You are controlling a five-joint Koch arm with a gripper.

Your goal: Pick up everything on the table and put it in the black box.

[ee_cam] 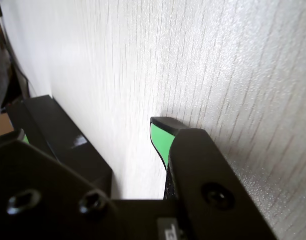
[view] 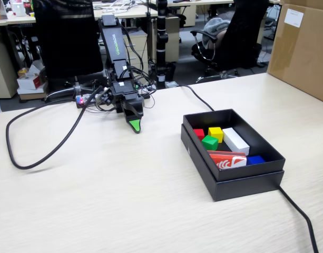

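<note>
Green cube [view: 209, 142], red cube [view: 198, 134], yellow cube [view: 216, 133] all lie in black box [view: 232, 182]. Claw [view: 135, 125] empty, jaws wide open, low near desk's [view: 98, 200] far edge. Task judged complete; nothing left to grasp.

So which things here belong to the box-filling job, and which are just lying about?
Job: green cube, red cube, yellow cube, white block, red-and-white packet, blue piece, black box, gripper.
Lying about: brown carton, cables.
</note>
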